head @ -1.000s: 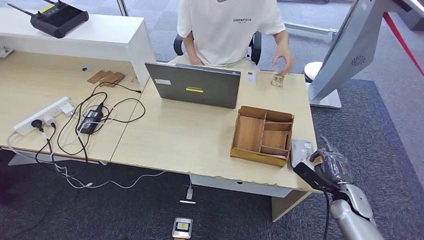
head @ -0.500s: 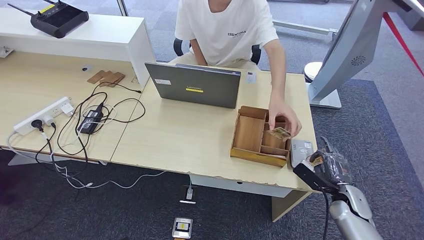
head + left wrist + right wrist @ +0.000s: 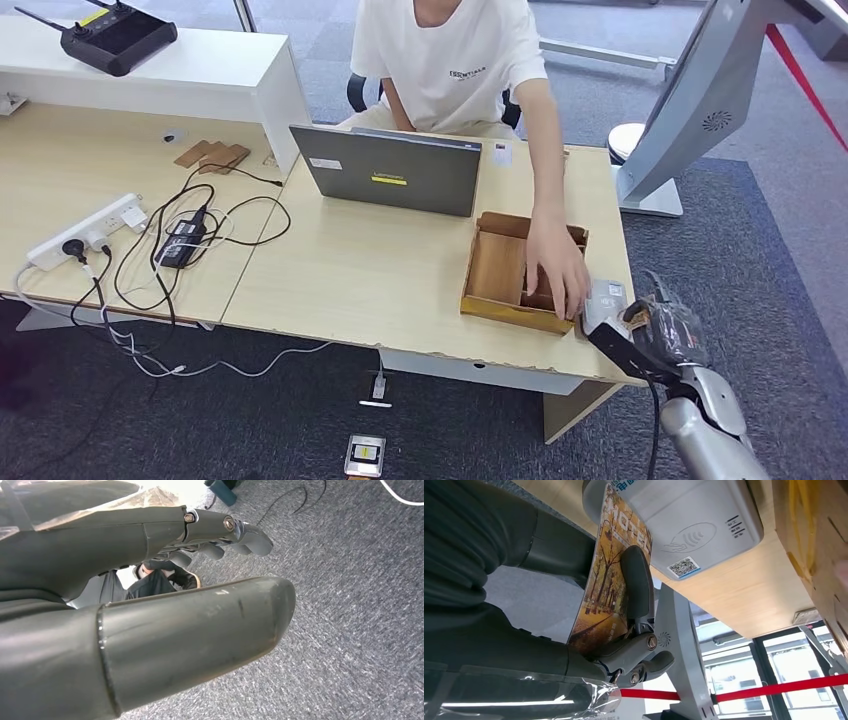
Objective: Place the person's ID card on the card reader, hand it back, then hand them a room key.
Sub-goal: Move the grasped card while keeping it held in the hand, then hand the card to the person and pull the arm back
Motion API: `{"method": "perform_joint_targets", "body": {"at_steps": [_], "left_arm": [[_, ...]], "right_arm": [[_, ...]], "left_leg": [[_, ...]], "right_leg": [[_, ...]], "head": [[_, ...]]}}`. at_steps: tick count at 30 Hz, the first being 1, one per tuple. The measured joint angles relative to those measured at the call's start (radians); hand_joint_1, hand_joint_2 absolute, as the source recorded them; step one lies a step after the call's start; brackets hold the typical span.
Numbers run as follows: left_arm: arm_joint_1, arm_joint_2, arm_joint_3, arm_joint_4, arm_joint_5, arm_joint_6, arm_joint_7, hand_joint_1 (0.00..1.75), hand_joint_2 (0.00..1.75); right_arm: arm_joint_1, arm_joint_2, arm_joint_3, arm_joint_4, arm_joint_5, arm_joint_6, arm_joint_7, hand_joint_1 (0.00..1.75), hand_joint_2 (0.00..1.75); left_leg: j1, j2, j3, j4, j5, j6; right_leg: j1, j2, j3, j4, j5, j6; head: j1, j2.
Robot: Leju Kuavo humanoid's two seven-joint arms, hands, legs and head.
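Right hand: I am seeing its fingers grasping the hotel card, card edge just beside the grey card reader at the desk corner. Left hand: fingers are hanging released over carpet. A person's hand is reaching into the wooden organiser beside the reader.

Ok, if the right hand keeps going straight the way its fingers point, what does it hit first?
Most likely the card reader, just ahead of the right hand and the hotel card it holds. The person's hand is close beside it; depth unclear.
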Motion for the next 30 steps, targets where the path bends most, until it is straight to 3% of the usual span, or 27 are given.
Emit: {"method": "perform_joint_targets", "body": {"at_steps": [15,23,30], "left_arm": [[-0.006,0.000,-0.001,0.000,-0.002,0.004,0.002,0.00,0.00],[-0.006,0.000,-0.002,0.000,-0.001,0.016,0.008,0.00,0.00],[-0.005,-0.003,-0.002,0.000,-0.007,0.019,0.009,0.00,0.00]], "right_arm": [[-0.045,-0.027,-0.019,0.004,0.019,-0.054,0.036,1.75,1.75],[-0.126,-0.036,-0.068,-0.025,0.041,-0.158,0.092,1.75,1.75],[-0.186,-0.018,-0.114,-0.085,-0.025,-0.189,0.046,1.75,1.75]], "left_leg": [[0.000,0.000,0.000,0.000,0.000,0.000],[0.000,0.000,-0.001,0.000,0.000,0.000],[0.000,0.000,-0.001,0.000,0.000,0.000]], "right_leg": [[0.000,0.000,0.000,0.000,0.000,0.000],[0.000,0.000,0.000,0.000,0.000,0.000],[0.000,0.001,0.000,0.001,0.000,0.000]], "head": [[0.000,0.000],[0.000,0.000],[0.000,0.000]]}}
